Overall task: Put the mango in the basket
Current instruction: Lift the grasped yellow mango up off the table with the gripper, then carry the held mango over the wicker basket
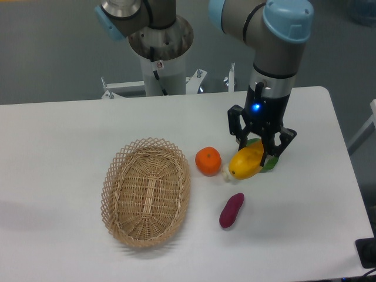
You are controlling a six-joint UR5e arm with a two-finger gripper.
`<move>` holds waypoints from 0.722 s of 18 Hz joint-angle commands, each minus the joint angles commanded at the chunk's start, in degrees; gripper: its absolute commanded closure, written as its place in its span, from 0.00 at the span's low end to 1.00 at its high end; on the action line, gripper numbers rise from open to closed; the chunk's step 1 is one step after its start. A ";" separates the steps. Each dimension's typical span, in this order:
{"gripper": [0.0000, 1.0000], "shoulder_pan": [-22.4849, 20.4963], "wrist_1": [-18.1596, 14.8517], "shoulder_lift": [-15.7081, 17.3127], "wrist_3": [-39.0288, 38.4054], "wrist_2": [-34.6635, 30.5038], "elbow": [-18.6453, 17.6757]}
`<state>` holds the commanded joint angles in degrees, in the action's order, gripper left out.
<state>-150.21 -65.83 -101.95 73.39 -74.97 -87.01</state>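
Observation:
The mango (245, 164) is a yellow-orange elongated fruit right of the table's centre, held tilted with its upper right end between the fingers. My gripper (262, 151) points straight down and its fingers are closed on that end of the mango. The mango is held above the table surface; I cannot tell how high. The wicker basket (120, 176) is oval and tan, stands empty at centre left, and lies well to the left of the gripper.
A round orange (208, 161) sits between the basket and the mango, close to the mango's left end in the picture. A purple sweet potato (231, 210) lies in front of the mango. A green object (271, 165) shows partly behind the gripper. The arm's base (160, 41) is at the back.

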 joint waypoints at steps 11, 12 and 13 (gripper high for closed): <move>0.48 3.33 1.05 4.31 -9.21 -1.85 -5.18; 0.48 4.64 1.32 4.22 -11.58 -1.93 -5.36; 0.48 6.05 1.49 4.22 -14.21 -1.93 -5.62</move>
<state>-144.15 -64.34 -97.73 59.18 -76.90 -92.63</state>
